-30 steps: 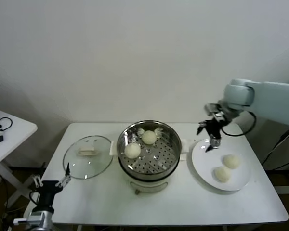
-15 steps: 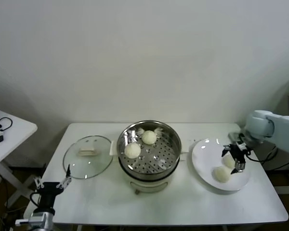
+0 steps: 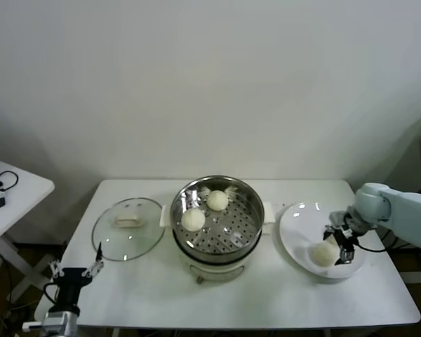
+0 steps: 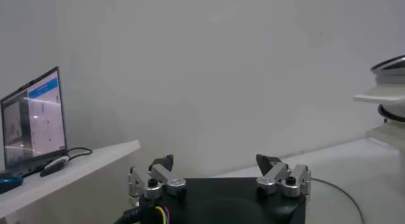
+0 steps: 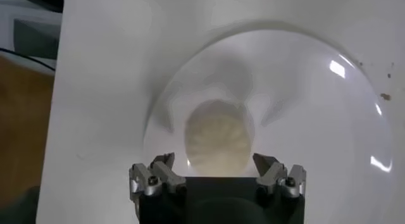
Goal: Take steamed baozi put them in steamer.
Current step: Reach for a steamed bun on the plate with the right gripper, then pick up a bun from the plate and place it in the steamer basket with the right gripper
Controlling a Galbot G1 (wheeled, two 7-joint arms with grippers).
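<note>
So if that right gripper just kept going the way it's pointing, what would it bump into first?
Most likely a steamed baozi on the white plate. In the wrist view the bun sits straight ahead of the open right gripper, centred between its fingers; how far apart they are is unclear.

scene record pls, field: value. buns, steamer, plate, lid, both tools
buns in steamer: two, on the perforated floor
steamer: table centre, uncovered
plate: on the steamer's right side
bun on plate: one visible
right tool: open, over the plate, fingers straddling that bun
glass lid: flat on table, on the steamer's left side
left tool: open, parked low at the table's near-left edge
</note>
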